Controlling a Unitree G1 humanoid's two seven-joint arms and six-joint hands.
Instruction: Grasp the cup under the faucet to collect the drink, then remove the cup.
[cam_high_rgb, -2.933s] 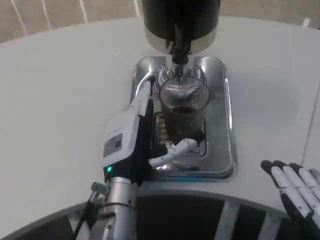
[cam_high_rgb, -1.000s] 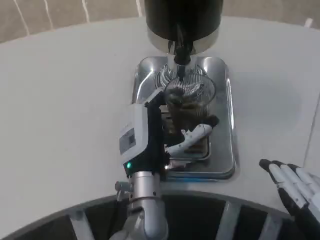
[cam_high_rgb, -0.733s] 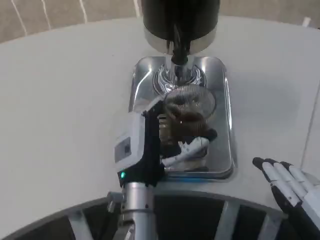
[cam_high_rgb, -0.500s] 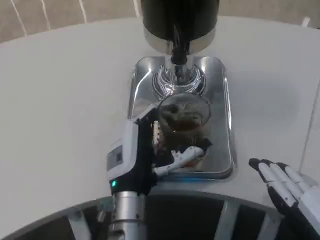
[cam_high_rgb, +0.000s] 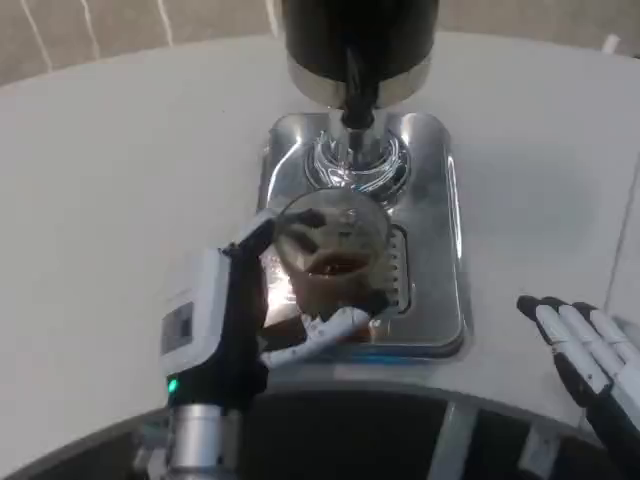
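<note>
— Clear ribbed glass, that is what the cup (cam_high_rgb: 335, 250) looks like: a see-through tumbler with fine upright ridges, a wide round mouth, and dark brown drink pooled in its lower part.

— And who has it?

— Starting at the left, the left hand (cam_high_rgb: 235, 320) grips it, white back toward the camera, black fingers around the cup's far-left side and a white thumb curling under its front. The cup leans a little and sits over the front-left part of the silver drip tray (cam_high_rgb: 440, 250), forward of the faucet (cam_high_rgb: 357, 95) rather than under it.

— What stands behind?

— A black dispenser (cam_high_rgb: 360, 35) with a chrome collar, its spout above the round chrome base at the tray's back.

— And the far right?

— The right hand (cam_high_rgb: 590, 365) hovers by the table (cam_high_rgb: 110, 190) edge, fingers straight, side by side and holding nothing, well apart from the tray.
</note>
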